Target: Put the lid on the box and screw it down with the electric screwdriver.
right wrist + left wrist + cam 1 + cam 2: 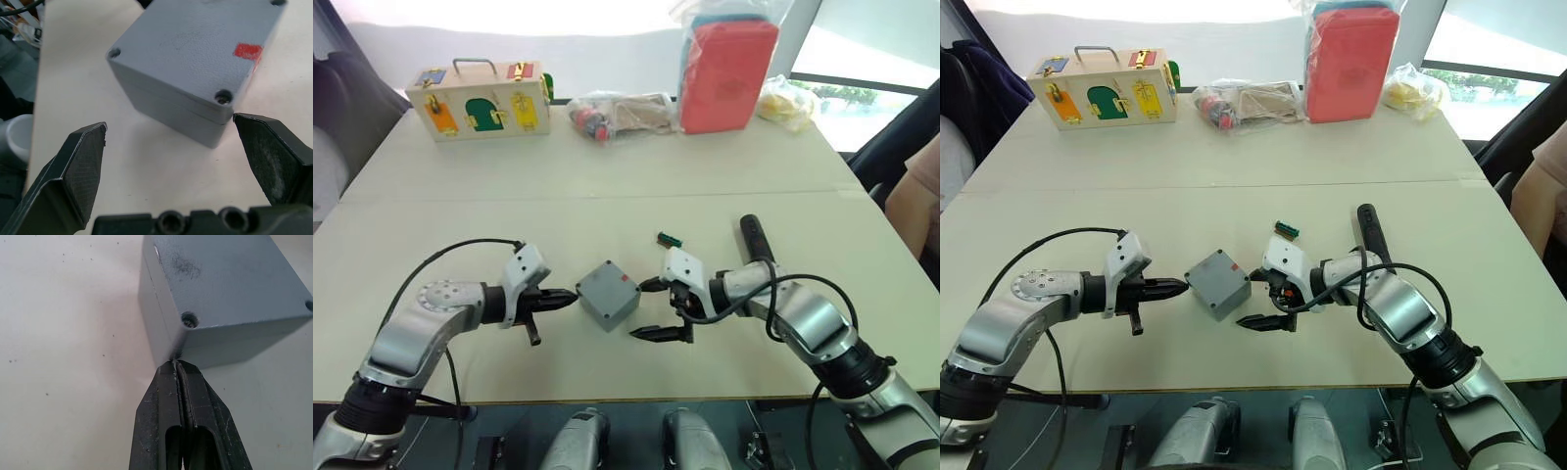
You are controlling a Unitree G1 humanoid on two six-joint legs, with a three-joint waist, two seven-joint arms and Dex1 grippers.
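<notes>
The grey box [608, 297] sits mid-table with the lid [190, 44] resting on top of it; a seam runs between them and a small red mark [248, 51] is on the lid. My left gripper [570, 297] is shut, its tips touching the box's left corner [172, 352]. My right gripper [641, 309] stands open just right of the box, its far finger against the box's right corner, the other finger clear of the box. The black electric screwdriver [756, 238] lies on the table behind my right forearm.
A small green part [668, 238] lies behind the right gripper. Along the far edge stand a wooden case with coloured doors [480, 98], plastic bags [617, 113], and a red pack [726, 73]. A person's arm [915, 201] is at the right edge.
</notes>
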